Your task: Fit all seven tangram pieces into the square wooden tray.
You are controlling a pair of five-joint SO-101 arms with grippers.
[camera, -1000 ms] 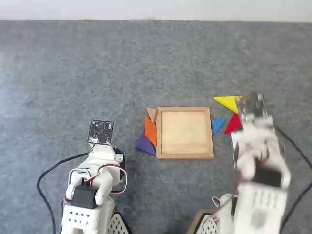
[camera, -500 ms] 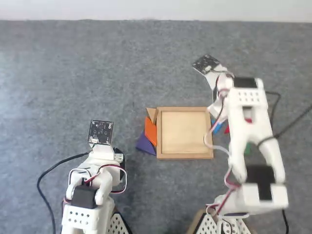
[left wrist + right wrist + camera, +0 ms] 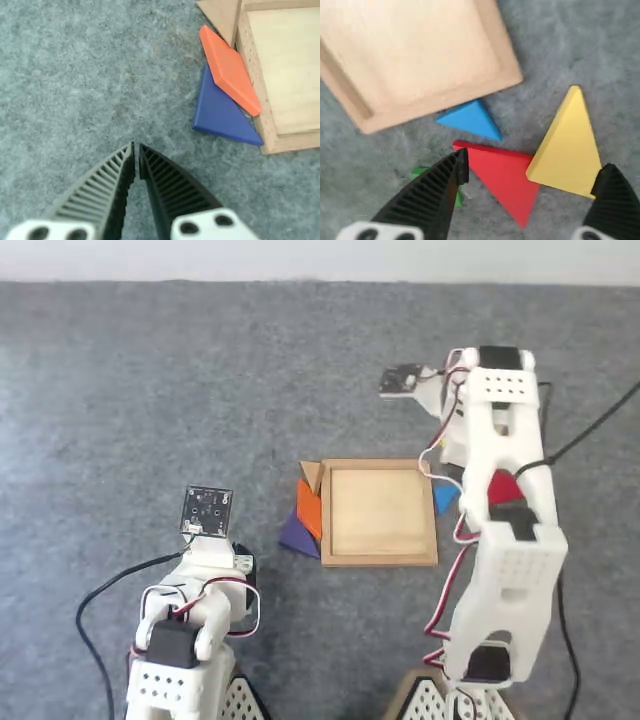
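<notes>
Red triangle [image 3: 502, 179] lies beneath my right hand [image 3: 536, 169], spread wide and empty; left hand [image 3: 136, 150] pinched closed, empty.

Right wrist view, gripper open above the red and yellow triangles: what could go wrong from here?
1. The red triangle and yellow triangle touch, so the right gripper, open over both, might catch or shove the wrong one.
2. The green piece lies partly under one finger and could get dragged.
3. The blue triangle sits close beside the wooden tray; a swept piece might knock it.
</notes>
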